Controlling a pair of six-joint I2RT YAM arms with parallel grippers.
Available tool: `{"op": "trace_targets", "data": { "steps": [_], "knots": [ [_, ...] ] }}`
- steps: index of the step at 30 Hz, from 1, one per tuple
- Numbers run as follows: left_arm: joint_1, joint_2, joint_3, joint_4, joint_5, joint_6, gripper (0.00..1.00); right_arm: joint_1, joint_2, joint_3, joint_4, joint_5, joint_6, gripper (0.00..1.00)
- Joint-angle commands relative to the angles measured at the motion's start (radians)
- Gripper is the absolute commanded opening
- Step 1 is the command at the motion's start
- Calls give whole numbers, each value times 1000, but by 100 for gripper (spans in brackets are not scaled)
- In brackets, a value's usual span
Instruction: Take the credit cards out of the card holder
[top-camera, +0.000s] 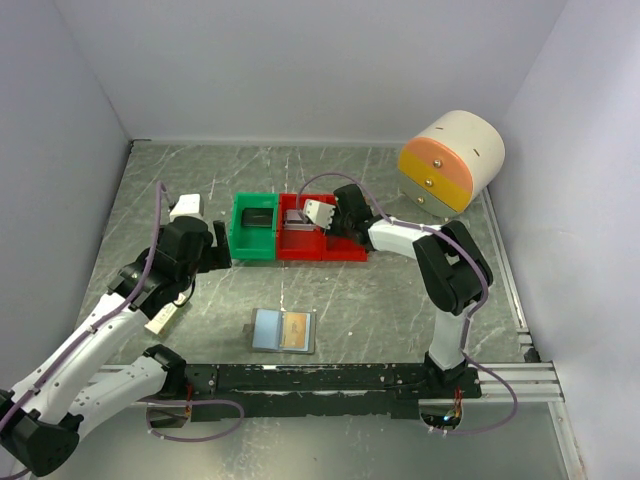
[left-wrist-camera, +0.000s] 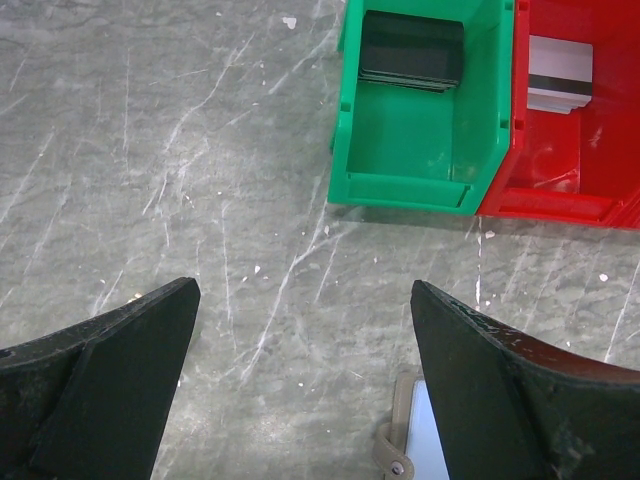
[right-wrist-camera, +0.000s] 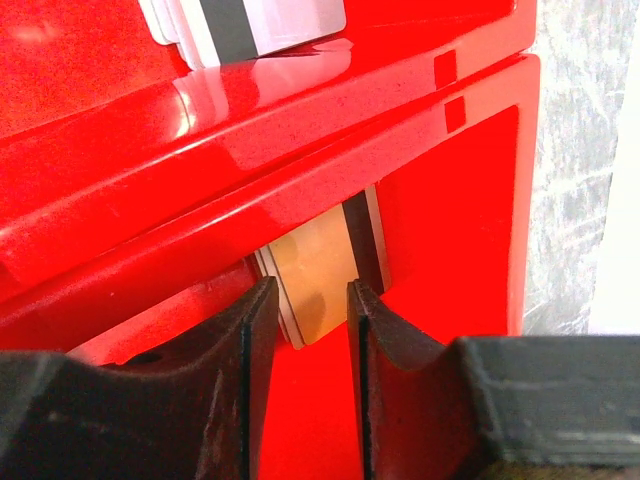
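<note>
Your right end effector (right-wrist-camera: 310, 290) is slightly apart over the card (right-wrist-camera: 318, 258) in the red bin (right-wrist-camera: 450, 200). Rise straight, then go 6 o'clock to the holder (top-camera: 268, 328). Your left end effector (left-wrist-camera: 305, 290) is wide apart.

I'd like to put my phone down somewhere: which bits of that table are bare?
Bare: behind the green bin and red bins up to the back wall, and right of the card holder toward the right arm. Crowded: the bins, where the right gripper reaches in.
</note>
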Motion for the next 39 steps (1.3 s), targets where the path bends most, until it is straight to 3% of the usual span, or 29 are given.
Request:
{"op": "trace_targets", "data": {
  "steps": [1, 7, 10, 16, 20, 22, 27, 31, 34, 39],
  "knots": [
    [8, -2, -3, 7, 11, 15, 99, 1, -51, 14, -6, -33, 44, 35],
    [8, -13, -5, 13, 23, 19, 100, 1, -214, -22, 47, -61, 166, 38],
    [9, -17, -6, 14, 32, 19, 100, 2, -344, -78, 107, -60, 312, 41],
    [8, -44, -18, 42, 108, 31, 100, 1, -623, -236, 159, -92, 929, 54],
    [7, -47, -21, 50, 161, 40, 100, 1, -733, -270, 2, -126, 1364, 54],
    [7, -49, -22, 53, 180, 41, 100, 2, -776, -314, -23, -211, 1457, 54],
    [7, -51, -44, 66, 304, -19, 100, 22, -868, -521, 114, -373, 1723, 53],
    [7, -34, -77, 79, 468, -90, 99, 163, -908, -657, 204, -308, 1865, 52],
    [7, -19, -103, 105, 609, -118, 97, 312, -889, -663, 167, -164, 1903, 52],
    [7, -5, -174, 170, 791, -163, 95, 467, -781, -653, 152, -49, 2014, 50]
  ]
}}
